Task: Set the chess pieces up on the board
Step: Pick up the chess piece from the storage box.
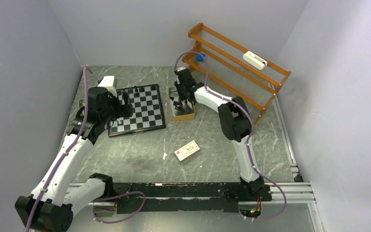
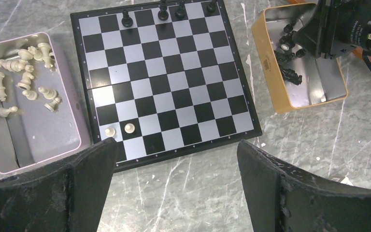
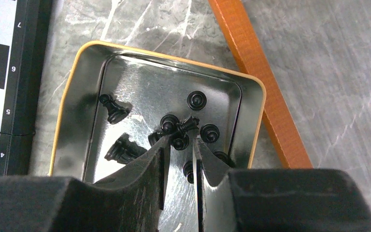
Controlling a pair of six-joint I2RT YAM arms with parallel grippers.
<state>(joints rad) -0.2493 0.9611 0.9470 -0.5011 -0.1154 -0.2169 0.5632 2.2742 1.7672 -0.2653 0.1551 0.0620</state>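
Observation:
The checkered board point(image 1: 142, 108) lies left of centre and also shows in the left wrist view point(image 2: 164, 72). Two pale pieces point(image 2: 130, 128) stand near its near left corner. Several black pieces point(image 2: 163, 9) stand along its far edge. More pale pieces point(image 2: 24, 72) lie in a grey tin point(image 2: 53, 130) left of the board. My left gripper point(image 2: 176, 145) is open and empty above the board's near edge. My right gripper point(image 3: 179, 145) is down inside a tan tin point(image 3: 77, 72) of black pieces, its fingers drawn to a narrow gap around one black piece point(image 3: 179, 141).
An orange wooden rack point(image 1: 236, 67) stands at the back right, close behind the tan tin point(image 1: 183, 116), with a white device point(image 1: 255, 60) on it. A small flat box point(image 1: 187, 150) lies on the table in front. Walls enclose the table on three sides.

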